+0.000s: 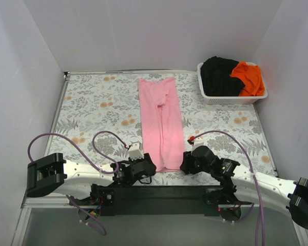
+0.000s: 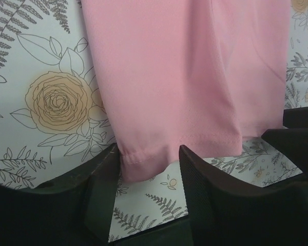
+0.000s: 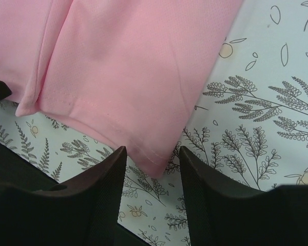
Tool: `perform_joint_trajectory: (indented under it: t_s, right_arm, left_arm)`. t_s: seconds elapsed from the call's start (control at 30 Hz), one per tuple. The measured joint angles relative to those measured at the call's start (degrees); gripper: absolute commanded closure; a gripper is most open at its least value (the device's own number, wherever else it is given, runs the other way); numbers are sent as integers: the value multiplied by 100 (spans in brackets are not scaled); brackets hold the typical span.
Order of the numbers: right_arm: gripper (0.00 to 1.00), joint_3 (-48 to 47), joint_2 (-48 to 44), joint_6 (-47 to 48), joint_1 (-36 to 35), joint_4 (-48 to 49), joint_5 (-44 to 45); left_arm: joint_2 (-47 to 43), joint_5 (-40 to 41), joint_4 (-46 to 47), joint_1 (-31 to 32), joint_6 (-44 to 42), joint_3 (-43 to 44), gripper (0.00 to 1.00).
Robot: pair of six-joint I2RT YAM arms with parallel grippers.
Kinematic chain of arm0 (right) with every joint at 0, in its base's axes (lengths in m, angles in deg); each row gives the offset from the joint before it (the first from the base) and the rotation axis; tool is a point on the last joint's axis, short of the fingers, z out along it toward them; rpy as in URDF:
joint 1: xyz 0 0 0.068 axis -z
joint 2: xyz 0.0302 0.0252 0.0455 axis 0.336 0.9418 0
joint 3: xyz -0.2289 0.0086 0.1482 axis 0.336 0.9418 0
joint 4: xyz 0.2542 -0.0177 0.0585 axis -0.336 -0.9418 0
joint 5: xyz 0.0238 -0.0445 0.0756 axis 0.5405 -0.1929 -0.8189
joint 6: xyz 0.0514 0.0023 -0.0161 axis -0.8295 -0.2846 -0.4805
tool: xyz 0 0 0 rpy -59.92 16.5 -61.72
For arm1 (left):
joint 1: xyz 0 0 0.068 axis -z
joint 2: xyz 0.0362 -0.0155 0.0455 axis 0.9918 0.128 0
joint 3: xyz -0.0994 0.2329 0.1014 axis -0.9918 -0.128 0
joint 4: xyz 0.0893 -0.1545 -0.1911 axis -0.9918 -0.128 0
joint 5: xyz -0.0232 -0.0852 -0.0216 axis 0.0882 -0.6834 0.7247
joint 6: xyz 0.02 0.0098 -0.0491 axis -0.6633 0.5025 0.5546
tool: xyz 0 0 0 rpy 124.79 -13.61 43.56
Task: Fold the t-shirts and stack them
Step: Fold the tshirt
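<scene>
While the light pink t-shirt lies flat as a long, narrow strip down the middle of the flower-printed bench, both arms sit low at its stitched hem end, near the bottom centre of the overhead frame. The left tool is at the strip's lower left corner and the right tool at its lower right corner, with the shirt's width between them. From the left wrist, the left tool is released: its two dark fingers are spread apart, and the hem corner of the pink cloth reaches down into the gap between them, lying flat on the bench print. From the right wrist, the right tool is likewise released, with its fingers parted on either side of the opposite hem corner of the shirt. Whether either tool's fingertips touch the cloth cannot be told. In the upper right of the overhead frame a white lattice basket stands on the bench, well apart from the pink shirt. It holds a crumpled black t-shirt on its left side and a bright orange t-shirt on its right, the two touching.
</scene>
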Motion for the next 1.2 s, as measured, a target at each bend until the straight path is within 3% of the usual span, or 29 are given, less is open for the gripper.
perform_joint_trajectory:
  t_s: [0.1,0.2,0.23,0.3,0.9,1.2]
  right_arm:
    - [65,0,98,-11,-20,94,-35]
    - [77,0,177,-4,-26,160,-48]
    - [88,2,197,-13,-26,173,-57]
    - [98,2,199,-7,-31,184,-63]
    - [99,-498,557,236,-52,214,-7]
    - [99,-1425,1099,619,-50,223,332]
  left_arm:
    - [-52,-85,-79,7,90,-44,71]
    - [-170,-173,-199,28,149,-142,79]
    - [-221,-197,-240,35,170,-164,86]
    - [-289,-247,-321,42,210,-214,100]
    - [-769,-7,-402,31,-341,31,100]
    - [-896,-37,-243,-660,-1088,236,100]
